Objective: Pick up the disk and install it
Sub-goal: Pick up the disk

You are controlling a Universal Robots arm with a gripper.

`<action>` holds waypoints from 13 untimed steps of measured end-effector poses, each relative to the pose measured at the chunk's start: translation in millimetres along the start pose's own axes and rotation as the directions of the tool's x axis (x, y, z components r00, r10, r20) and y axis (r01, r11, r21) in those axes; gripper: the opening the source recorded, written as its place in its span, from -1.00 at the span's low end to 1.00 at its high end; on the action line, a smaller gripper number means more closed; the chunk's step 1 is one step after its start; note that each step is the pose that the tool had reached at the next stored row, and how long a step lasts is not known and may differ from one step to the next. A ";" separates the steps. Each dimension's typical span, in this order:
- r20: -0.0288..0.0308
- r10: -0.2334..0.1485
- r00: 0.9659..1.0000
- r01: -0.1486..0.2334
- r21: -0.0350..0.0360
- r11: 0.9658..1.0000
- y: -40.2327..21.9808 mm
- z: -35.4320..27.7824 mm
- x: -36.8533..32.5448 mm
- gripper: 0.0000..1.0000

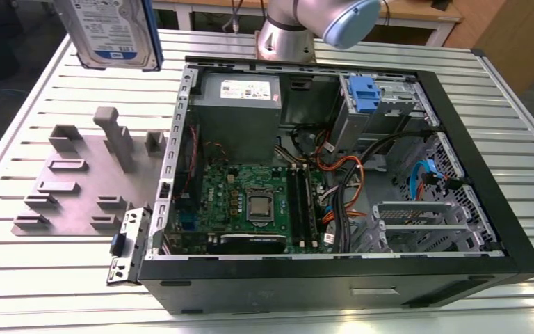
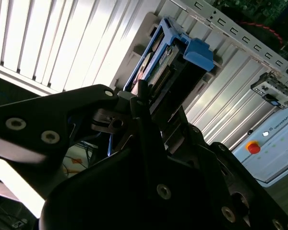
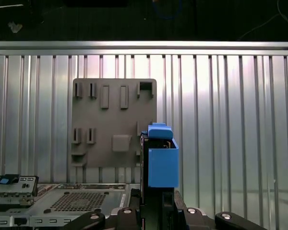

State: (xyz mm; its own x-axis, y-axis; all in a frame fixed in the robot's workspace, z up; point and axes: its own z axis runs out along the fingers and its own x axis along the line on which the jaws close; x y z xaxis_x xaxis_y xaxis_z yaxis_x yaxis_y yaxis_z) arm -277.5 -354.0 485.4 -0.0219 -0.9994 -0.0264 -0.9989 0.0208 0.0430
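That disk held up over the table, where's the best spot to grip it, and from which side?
Across its two flat faces at one short end, coming from that end, as the gripper seems to hold it. The disk is thin and stands edge-on in that grip, and this leaves the blue rails free.

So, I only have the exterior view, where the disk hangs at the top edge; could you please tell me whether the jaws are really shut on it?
Observer: Yes. In the second wrist view the gripper clamps the disk by one end, jaws shut against it.
Operator: Thanks. What lies beyond it?
Observer: In the first wrist view its blue rail overlaps the edge of the grey plate, slatted table alongside.
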 end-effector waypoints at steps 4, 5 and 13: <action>0.000 0.000 1.000 0.000 0.000 1.000 -13.5 -0.5 -0.3 -0.30; 0.000 0.000 1.000 0.000 0.000 1.000 -16.6 -0.6 -0.4 -0.30; 0.000 0.000 1.000 0.000 0.000 1.000 -40.3 -1.4 -0.9 -0.30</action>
State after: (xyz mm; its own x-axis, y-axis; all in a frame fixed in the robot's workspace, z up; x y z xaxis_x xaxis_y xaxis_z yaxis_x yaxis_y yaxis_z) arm -237.1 -354.0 485.1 -0.0218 -0.9994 -0.0263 -0.9989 0.0207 0.0430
